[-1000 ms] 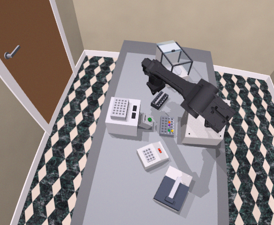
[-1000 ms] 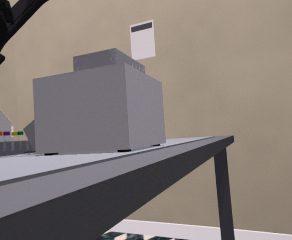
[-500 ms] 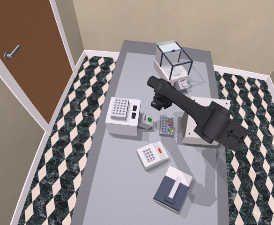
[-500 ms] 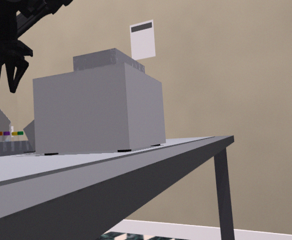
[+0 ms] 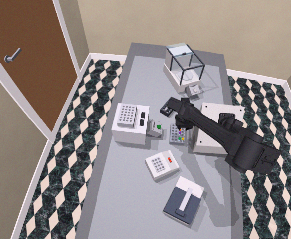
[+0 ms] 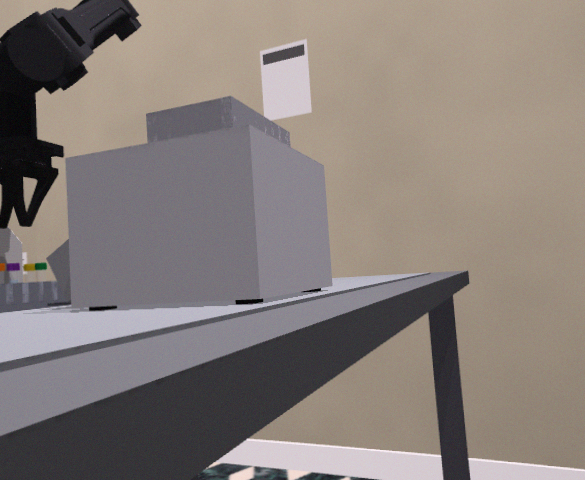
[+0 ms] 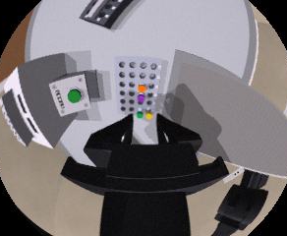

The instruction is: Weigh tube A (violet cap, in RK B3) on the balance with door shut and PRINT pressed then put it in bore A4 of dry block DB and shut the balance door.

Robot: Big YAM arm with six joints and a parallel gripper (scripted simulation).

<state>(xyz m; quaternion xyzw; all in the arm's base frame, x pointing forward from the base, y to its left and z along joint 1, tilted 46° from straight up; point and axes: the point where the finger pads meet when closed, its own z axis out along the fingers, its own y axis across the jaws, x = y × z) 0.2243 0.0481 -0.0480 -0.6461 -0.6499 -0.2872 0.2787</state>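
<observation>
Tube A, with its violet cap, stands in the tube rack RK among orange-, green- and yellow-capped tubes. My gripper hangs above the rack, clear of the caps, fingers partly open and empty. The balance stands at the far end with its top pane slid back; its pan is bare. The white PRINT key is on its front. The dry block DB has two black display panels.
The mixer, with a green button, stands left of the rack. The black magnet block lies beyond it. The spectrophotometer is at the near end. The arm's white base plate is right of the rack.
</observation>
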